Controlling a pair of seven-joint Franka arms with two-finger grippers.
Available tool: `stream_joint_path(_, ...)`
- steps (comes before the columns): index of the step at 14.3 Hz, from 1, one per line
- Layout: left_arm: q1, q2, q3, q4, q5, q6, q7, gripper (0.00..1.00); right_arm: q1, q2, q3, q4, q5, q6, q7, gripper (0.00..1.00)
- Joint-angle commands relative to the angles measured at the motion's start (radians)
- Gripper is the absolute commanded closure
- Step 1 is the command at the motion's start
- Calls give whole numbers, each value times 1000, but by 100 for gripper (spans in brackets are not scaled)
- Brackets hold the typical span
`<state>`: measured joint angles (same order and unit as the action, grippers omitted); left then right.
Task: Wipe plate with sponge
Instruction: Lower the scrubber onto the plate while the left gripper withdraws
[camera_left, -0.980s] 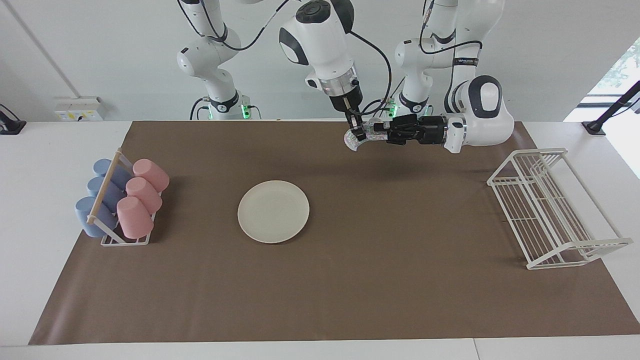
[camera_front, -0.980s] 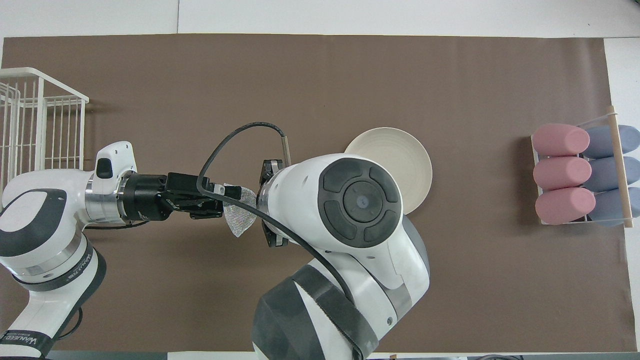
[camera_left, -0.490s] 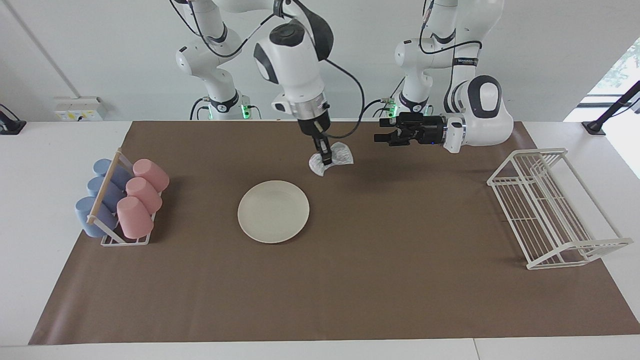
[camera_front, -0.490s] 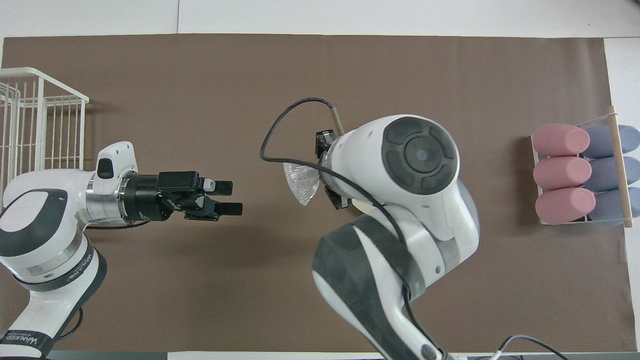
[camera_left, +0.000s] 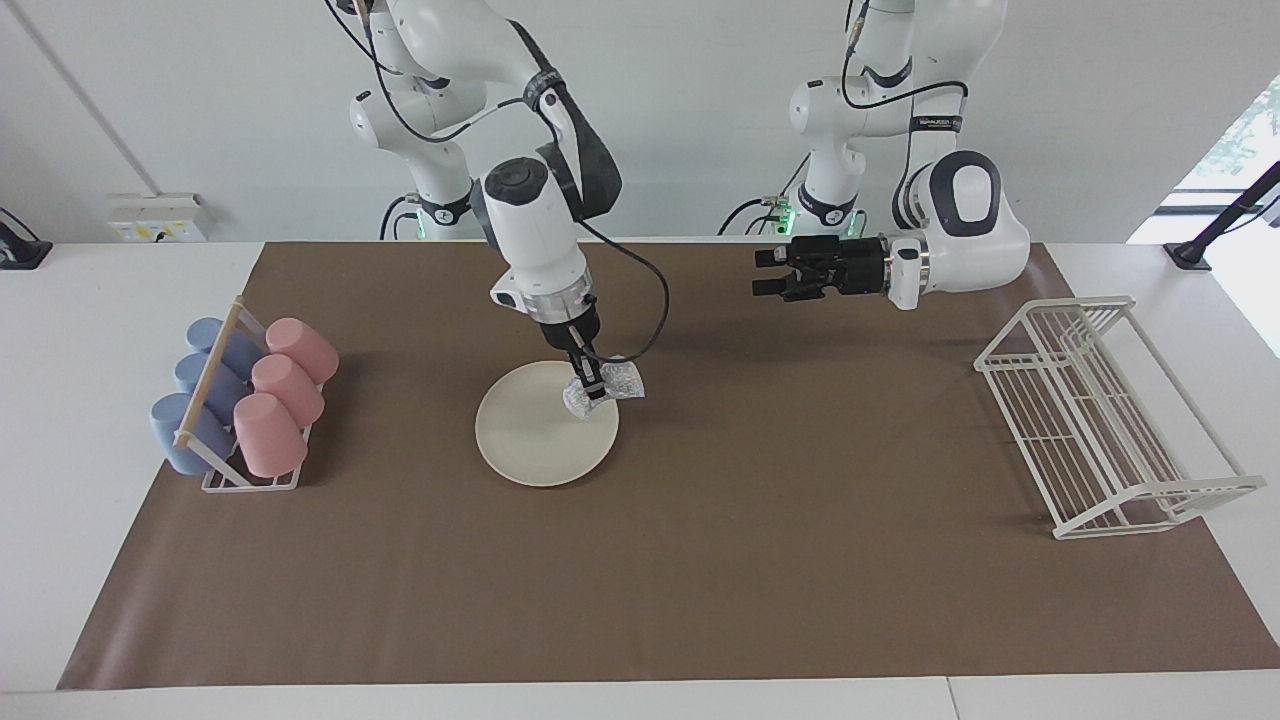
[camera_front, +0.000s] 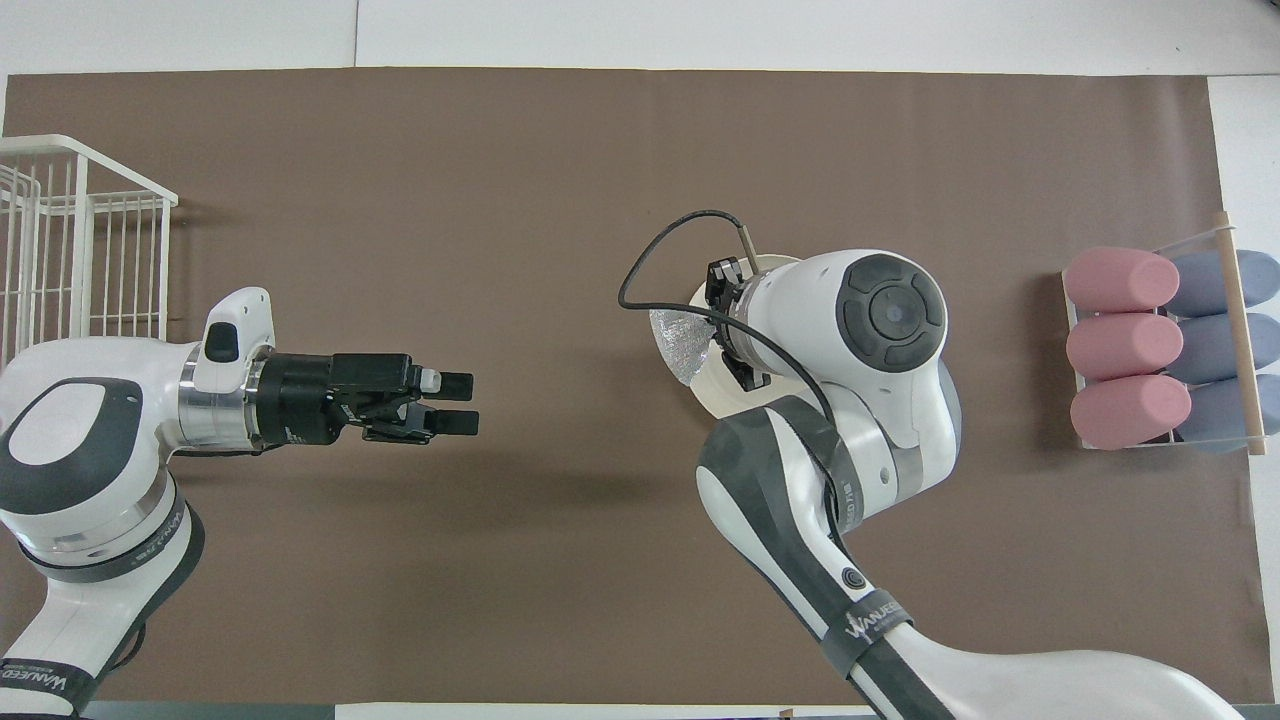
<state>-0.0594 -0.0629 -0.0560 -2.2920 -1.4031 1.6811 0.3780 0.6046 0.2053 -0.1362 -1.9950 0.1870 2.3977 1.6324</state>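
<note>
Cream-white, the plate (camera_left: 546, 424) showed nearly whole only in our facing view; overhead, our right arm hid most of it. Our right gripper (camera_left: 592, 385) pinched the sponge (camera_left: 604, 387) over its rim; our left gripper (camera_left: 766, 273) waited, jaws apart, empty.

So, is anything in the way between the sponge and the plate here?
Nothing visible. The right end effector holds the sponge over the plate at its rim; no other object lies on the plate.
</note>
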Motion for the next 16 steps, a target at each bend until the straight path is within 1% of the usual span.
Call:
stream_joint_path(1,-16,-15,8,-6,132,90,22,0,-5,-8,4,-76,-12,44,-45,100)
stream_joint_path(3,-14,-14,8,6,238,126,19,0,-29,19,4,-77,-11,44,-121,100)
stream_joint_path(5,-14,-12,8,28,350,141,15,0,-52,39,4,-84,-8,54,-144,100)
stream_joint_path(7,-14,-11,8,49,503,169,13,0,-57,39,6,-97,0,74,-146,100)
stream_joint_path(9,-28,1,8,54,646,239,12,0,-57,43,6,-114,0,80,-146,100)
stream_joint_path(11,-13,3,8,57,732,247,12,0,-58,51,6,-114,2,95,-147,100)
stream_joint_path(12,-8,3,10,65,768,247,12,0,-69,68,6,-119,2,139,-164,100)
stream_joint_path(14,-8,3,10,69,815,249,10,0,-95,72,6,-131,2,153,-225,100)
stream_joint_path(16,-8,3,11,69,828,252,4,0,-112,72,6,-131,2,153,-278,100)
